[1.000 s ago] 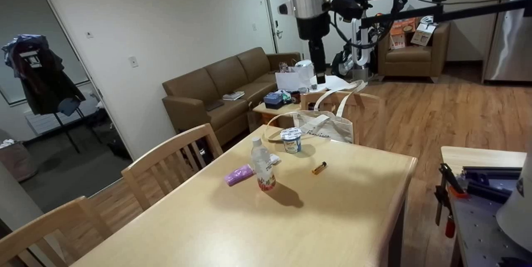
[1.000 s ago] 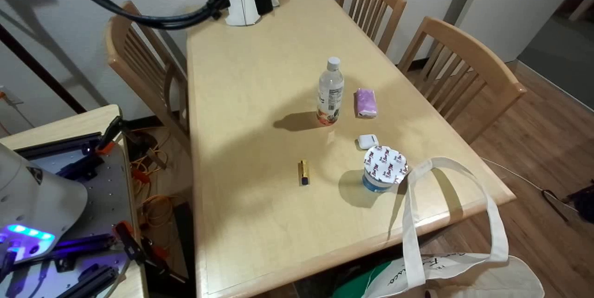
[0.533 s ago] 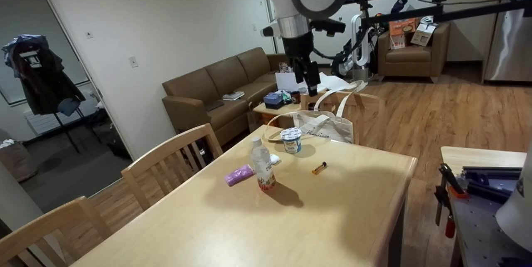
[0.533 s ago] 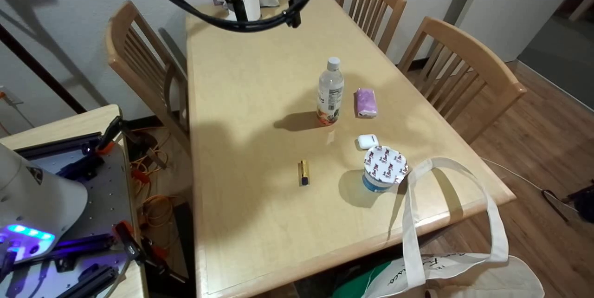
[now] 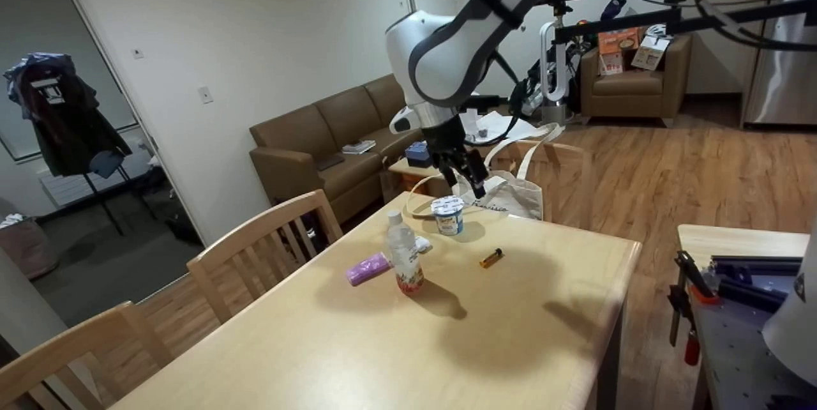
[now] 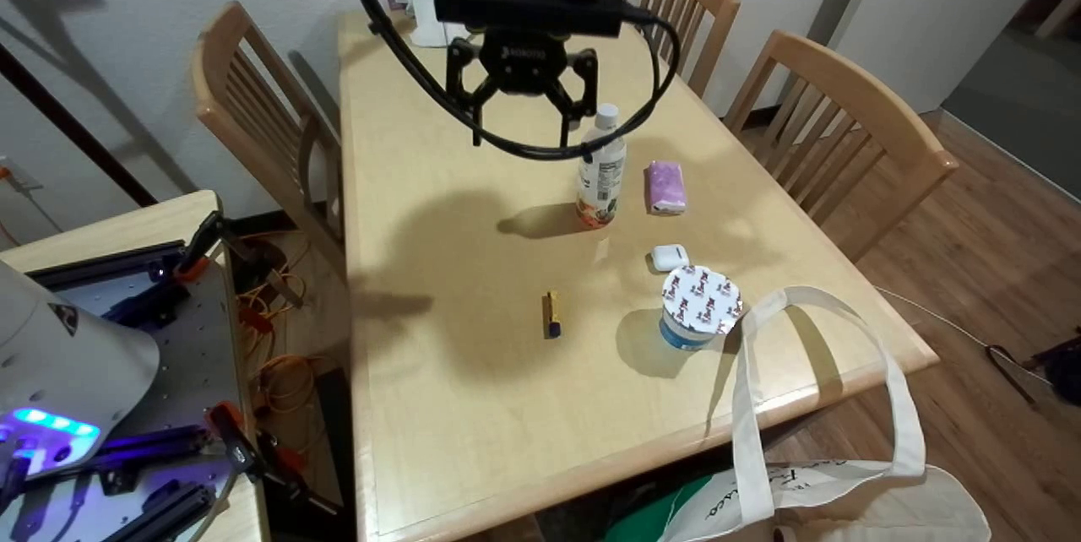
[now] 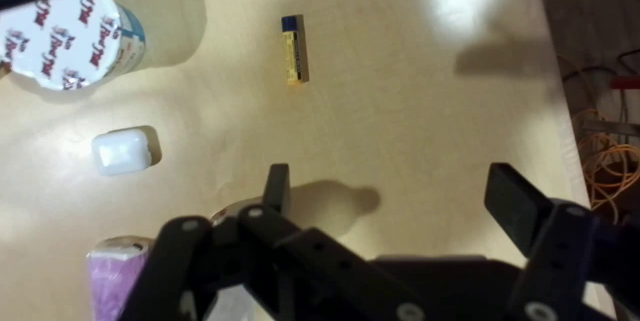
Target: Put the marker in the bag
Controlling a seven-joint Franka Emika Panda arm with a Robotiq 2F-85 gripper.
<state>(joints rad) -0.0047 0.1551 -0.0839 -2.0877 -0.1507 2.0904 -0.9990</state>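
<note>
At upper centre of wrist view: marker [image 7: 291,51], yellow and blue, lying on table [image 7: 400,111], ungrasped. At upper centre in exterior view: gripper [image 6: 520,137], raised over table, spread wide, holding nothing. At lower right in exterior view: bag [image 6: 887,508], beside table edge. Judged early stage: no pick or placement yet. Left: reach marker, grasp, lift, carry, release into bag.

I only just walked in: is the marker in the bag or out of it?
Out: both exterior views show the marker lying on the table, apart from the bag.
</note>
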